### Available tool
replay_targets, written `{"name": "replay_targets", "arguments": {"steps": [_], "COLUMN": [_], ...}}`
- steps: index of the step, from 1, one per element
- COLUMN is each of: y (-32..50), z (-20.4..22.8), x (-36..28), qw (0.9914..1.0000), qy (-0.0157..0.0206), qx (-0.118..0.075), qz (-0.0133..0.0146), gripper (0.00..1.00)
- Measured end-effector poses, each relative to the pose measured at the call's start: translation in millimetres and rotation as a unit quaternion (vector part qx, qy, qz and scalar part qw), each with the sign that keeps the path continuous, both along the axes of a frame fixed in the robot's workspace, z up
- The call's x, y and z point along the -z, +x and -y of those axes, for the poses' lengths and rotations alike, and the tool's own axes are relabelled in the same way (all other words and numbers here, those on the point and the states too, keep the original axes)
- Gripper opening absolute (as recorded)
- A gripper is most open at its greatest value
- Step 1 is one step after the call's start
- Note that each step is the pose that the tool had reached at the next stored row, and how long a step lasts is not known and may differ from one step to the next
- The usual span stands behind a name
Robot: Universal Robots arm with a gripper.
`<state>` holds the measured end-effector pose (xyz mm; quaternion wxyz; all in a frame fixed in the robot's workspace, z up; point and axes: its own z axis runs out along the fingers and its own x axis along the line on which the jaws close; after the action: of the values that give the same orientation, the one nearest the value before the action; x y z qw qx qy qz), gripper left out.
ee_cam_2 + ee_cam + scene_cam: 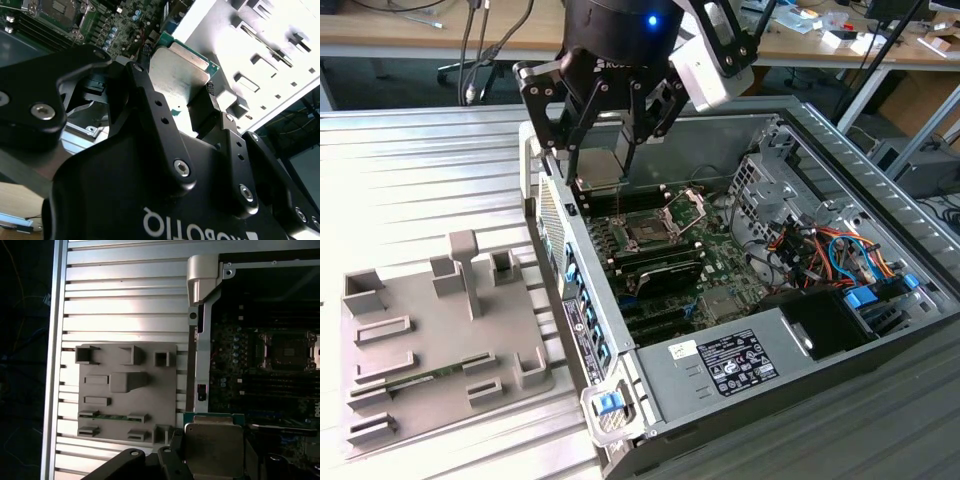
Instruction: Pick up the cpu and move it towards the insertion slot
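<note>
The gripper (600,165) is matte black throughout: a rounded housing, jointed linkages, and flat fingers (150,100) drilled with small holes. Silver hex-socket screws (181,167) sit at the pivots. White lettering (165,222) runs across the housing face behind the finger roots. A blue light (651,20) glows on the housing, and a white box-shaped module (710,65) is bracketed beside it.

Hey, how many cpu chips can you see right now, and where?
1. The cpu is clamped in the tool, held above the computer case, short of the insertion slot. None lies on the grey tray; the slot's dark centre looks empty.
</note>
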<state>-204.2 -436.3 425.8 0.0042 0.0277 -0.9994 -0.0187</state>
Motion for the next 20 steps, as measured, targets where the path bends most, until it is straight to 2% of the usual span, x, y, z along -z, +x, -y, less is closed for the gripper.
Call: {"name": "replay_targets", "arguments": {"steps": [6,20], "y": [4.1,21.6], "z": [0.0,-0.3], "x": [0.0,0.2], "qw": [1.00000,1.00000], "qy": [0.0000,0.0000], "qx": [0.000,0.000], "qz": [0.0000,-0.0001], "gripper": [0.55,0.55]}}
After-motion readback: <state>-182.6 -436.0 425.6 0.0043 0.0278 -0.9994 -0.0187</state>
